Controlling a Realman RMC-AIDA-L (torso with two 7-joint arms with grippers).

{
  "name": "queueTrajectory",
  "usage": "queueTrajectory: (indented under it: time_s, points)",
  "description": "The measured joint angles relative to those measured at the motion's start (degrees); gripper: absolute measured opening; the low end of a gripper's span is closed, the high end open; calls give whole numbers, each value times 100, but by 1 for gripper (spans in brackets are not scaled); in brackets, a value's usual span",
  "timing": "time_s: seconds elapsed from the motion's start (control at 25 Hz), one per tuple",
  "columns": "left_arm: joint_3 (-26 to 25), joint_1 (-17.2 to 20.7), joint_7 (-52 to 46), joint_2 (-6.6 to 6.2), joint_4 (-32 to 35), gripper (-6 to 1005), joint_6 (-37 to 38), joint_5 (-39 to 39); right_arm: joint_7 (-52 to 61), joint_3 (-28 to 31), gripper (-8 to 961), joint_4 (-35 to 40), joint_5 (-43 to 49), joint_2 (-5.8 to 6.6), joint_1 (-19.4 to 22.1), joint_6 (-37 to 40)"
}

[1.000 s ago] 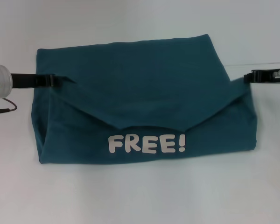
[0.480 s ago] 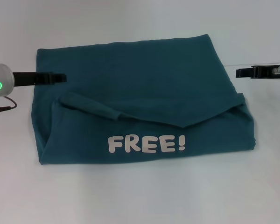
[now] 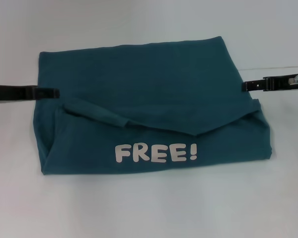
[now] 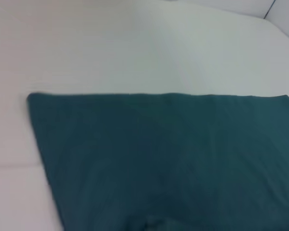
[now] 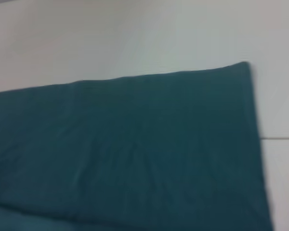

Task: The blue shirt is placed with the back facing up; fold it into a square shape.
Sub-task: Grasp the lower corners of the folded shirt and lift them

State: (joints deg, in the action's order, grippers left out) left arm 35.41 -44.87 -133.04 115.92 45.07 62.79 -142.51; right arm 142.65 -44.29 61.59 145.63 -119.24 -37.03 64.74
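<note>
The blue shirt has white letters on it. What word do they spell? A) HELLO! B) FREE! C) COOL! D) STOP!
B. The head view shows "FREE!" in white block letters on the near folded part of the blue shirt, just below the drooping edge of the fold.

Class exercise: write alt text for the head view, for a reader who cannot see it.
A blue shirt lies partly folded on a white table, its near edge turned up to show white lettering "FREE!". The left gripper sits at the shirt's left edge and the right gripper at its right edge, both raised above the table and tilted downward.
</note>
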Motion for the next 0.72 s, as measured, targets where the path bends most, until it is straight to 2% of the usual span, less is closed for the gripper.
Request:
queueTrajectory:
  time_s: [0.16,0.4,0.52,0.72]
  points:
    - [-11,151,-531,-51,330,902,795,-229,-65,-41,928,467,28,-24,17,574]
    - [52,169,-1295,-32,572,920,1738,-1087,-59,-189,927,837,5,-32,18,1005]
    - [66,248,-1465,43,687,919,1761,-1422,-26,-382,919,904,17,-31,18,1038]
    - [64,297,-1515,101,687,919,1600,-1454,-4,-547,918,873,30,-30,-6,1040]
